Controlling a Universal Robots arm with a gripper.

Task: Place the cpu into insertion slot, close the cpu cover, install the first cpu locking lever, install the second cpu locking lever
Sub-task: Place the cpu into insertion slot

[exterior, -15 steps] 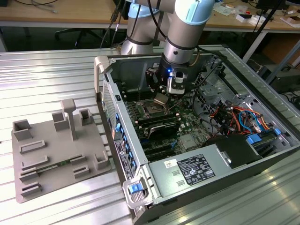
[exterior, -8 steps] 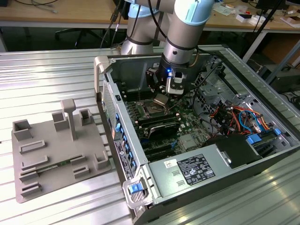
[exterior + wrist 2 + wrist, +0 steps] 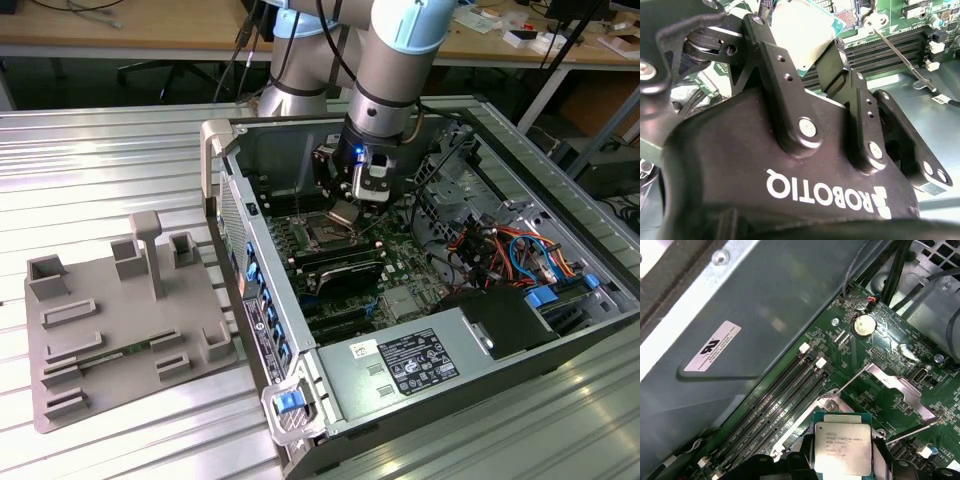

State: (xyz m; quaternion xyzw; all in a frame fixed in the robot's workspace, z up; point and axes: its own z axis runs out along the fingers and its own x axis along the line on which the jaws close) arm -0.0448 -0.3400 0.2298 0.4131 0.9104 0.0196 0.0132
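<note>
End effector (image 3: 842, 460) held cpu (image 3: 842, 446) by its edges over the open socket (image 3: 326, 238); tilt or offset in lowering could bend contact pins.

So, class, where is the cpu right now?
In the exterior view the cpu is held in the gripper just above the motherboard's socket, inside the computer case, not yet seated.

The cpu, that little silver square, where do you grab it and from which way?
By two opposite thin edges, coming from above its flat top. The cpu is a thin flat square, so only its edges give fingers something to pinch. The gripper holds it just so, one finger on each side, above the socket.
</note>
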